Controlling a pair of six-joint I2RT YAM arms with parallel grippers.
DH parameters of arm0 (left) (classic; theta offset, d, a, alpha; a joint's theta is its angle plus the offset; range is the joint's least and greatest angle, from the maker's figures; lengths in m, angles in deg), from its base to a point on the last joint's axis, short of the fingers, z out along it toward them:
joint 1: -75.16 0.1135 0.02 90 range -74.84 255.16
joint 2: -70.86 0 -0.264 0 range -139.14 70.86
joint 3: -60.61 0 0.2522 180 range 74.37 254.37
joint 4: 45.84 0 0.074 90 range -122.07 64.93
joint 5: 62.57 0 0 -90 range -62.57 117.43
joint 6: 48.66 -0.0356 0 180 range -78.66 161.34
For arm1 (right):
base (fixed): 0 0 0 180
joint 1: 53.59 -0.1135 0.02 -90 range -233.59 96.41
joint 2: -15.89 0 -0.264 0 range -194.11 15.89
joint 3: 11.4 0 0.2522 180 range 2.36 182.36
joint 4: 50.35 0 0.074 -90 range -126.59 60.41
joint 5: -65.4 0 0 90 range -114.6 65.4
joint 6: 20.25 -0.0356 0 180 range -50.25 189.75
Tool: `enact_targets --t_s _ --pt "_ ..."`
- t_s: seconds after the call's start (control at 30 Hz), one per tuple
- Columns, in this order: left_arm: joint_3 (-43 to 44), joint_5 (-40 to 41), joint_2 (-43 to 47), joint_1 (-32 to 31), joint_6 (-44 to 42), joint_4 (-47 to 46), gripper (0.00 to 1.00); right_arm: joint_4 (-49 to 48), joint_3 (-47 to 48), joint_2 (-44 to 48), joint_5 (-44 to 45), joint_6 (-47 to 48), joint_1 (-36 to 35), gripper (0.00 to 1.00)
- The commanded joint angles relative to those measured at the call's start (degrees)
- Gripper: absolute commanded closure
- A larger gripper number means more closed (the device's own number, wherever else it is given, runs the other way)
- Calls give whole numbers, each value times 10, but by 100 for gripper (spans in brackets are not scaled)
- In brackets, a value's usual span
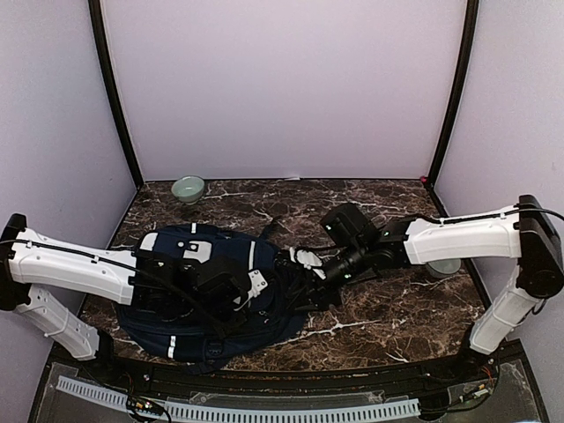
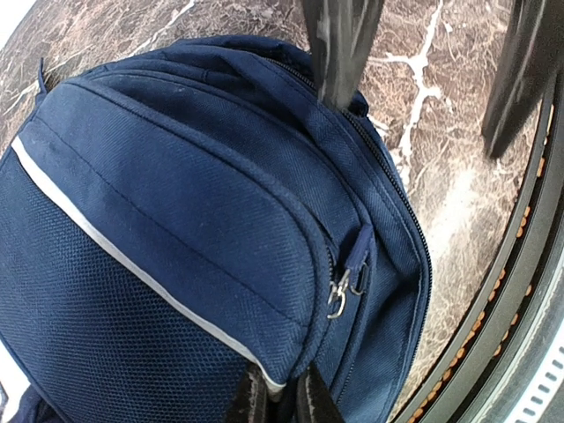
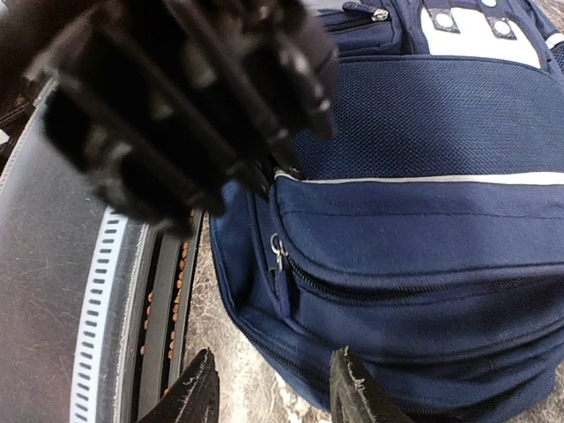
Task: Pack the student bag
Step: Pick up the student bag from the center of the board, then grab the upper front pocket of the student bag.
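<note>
The student bag [image 1: 203, 282] is a large navy backpack lying flat on the marble table, left of centre. It fills the left wrist view [image 2: 176, 220] and the right wrist view [image 3: 414, 220]. My left gripper [image 1: 261, 293] is over the bag's right end, its jaws pinched on the bag's edge fabric [image 2: 282, 401] below a metal zip pull [image 2: 339, 295]. My right gripper [image 1: 301, 270] is open at the same end. In its wrist view [image 3: 273, 397] one finger is over the table and the other [image 3: 357, 392] is against the bag's lower seam, below the zip pull [image 3: 278, 249].
A pale green bowl [image 1: 188, 188] stands at the back left. A pale object [image 1: 445, 267] shows partly under the right arm. The table's front rail [image 2: 520, 291] runs close beside the bag's end. The blurred left gripper [image 3: 176, 97] fills the upper left of the right wrist view.
</note>
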Motion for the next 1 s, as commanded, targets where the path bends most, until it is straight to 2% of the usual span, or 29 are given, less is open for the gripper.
enact_targets --t_s 0.0,0.2,0.47,0.67,0.97 --pt "-22 3 30 7 40 -75 100 -59 1 -34 26 -28 -26 57" --pt "-35 8 40 7 50 -86 100 -71 -5 -57 30 -41 -47 58" --pt "-72 3 75 7 51 -140 100 -121 -37 -37 60 -101 -45 63" --pt "-101 13 101 8 65 -161 100 -58 -35 -21 12 -93 -31 60" --pt "-115 -3 113 17 75 -189 100 -104 -35 -35 42 -119 -32 60"
